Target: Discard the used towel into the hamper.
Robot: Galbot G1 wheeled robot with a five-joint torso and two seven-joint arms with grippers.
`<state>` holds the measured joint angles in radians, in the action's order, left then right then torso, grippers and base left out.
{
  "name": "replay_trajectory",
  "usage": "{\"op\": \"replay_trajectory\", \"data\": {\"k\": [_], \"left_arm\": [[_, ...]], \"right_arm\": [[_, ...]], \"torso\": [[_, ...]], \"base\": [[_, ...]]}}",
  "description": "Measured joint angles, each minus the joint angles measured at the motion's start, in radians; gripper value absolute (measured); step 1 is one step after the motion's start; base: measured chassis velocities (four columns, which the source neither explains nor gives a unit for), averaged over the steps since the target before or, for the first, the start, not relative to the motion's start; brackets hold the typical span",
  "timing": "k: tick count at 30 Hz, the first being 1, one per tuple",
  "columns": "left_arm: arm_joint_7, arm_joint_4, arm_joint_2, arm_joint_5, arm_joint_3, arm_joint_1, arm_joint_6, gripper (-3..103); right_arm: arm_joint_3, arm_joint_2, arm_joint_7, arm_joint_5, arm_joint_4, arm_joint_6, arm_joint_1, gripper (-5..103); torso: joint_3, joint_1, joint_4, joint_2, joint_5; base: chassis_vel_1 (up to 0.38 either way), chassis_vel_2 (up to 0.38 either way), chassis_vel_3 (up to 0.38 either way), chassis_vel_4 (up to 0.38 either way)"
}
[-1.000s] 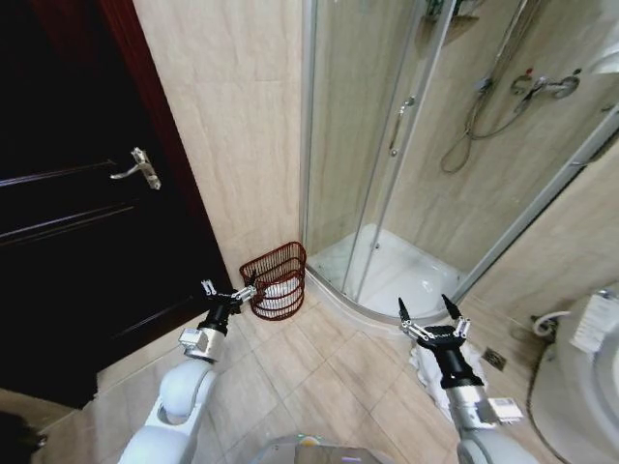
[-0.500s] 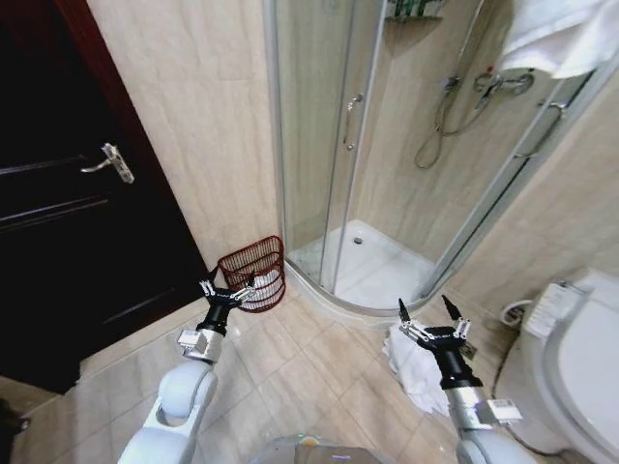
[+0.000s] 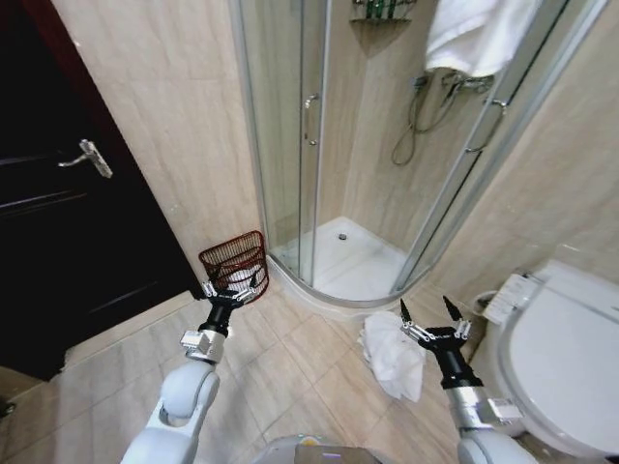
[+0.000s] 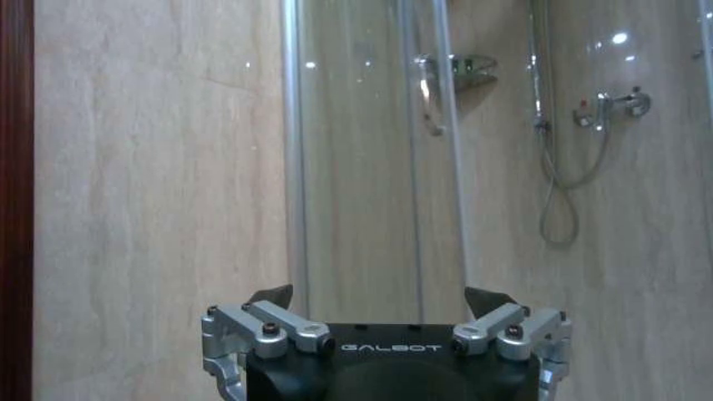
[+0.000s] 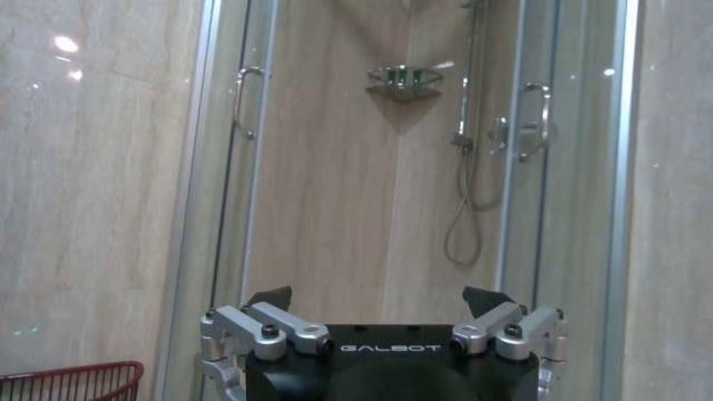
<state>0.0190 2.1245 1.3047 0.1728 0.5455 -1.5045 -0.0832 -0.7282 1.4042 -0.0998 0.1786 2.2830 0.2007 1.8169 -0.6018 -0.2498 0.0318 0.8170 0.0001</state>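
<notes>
Item: used towel (image 3: 390, 352), white, crumpled in a heap on the floor tiles (image 3: 290, 372), against the curved kerb of the shower enclosure (image 3: 319, 193) and beside the toilet (image 3: 561, 358). Its long axis runs from the kerb toward the robot.

Item: hamper (image 3: 236, 263), reddish-brown wire, on the floor where the tiled wall meets the shower glass, near the dark door (image 3: 58, 193); something white lies inside.

Item: right gripper (image 3: 429, 318), fingers spread wide, empty, held above the floor just beside the towel, which lies below and to its left. Judged the nearer arm.

Item: left gripper (image 3: 230, 287), fingers spread wide, empty, just before the hamper.

Views: right wrist shows the hamper rim (image 5: 69, 376) and shower fittings; left wrist shows glass and wall.
</notes>
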Motion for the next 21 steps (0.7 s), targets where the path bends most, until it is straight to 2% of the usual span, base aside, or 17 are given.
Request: {"op": "replay_trajectory", "data": {"k": [8, 14, 21], "left_arm": [[0.0, -0.007, 0.004, -0.003, -0.002, 0.001, -0.002, 100], [0.0, -0.013, 0.007, -0.008, -0.011, 0.004, -0.004, 100], [0.001, -0.015, 0.012, -0.012, -0.019, 0.005, -0.009, 100]], "right_arm": [[0.0, -0.001, -0.01, 0.008, -0.017, 0.0, -0.01, 100], [-0.004, -0.002, -0.017, 0.013, -0.028, 0.0, -0.02, 100], [-0.009, 0.001, -0.02, 0.011, -0.042, 0.015, -0.023, 100]], "torso": [[0.0, 0.0, -0.0003, 0.0, -0.0003], [0.0, 0.0, 0.0001, 0.0, -0.0002], [0.0, 0.0, -0.0004, 0.0, 0.0005]], "base": [[-0.161, -0.235, 0.152, 0.222], [-0.218, -0.176, 0.216, 0.191], [-0.162, -0.153, 0.161, 0.139]]}}
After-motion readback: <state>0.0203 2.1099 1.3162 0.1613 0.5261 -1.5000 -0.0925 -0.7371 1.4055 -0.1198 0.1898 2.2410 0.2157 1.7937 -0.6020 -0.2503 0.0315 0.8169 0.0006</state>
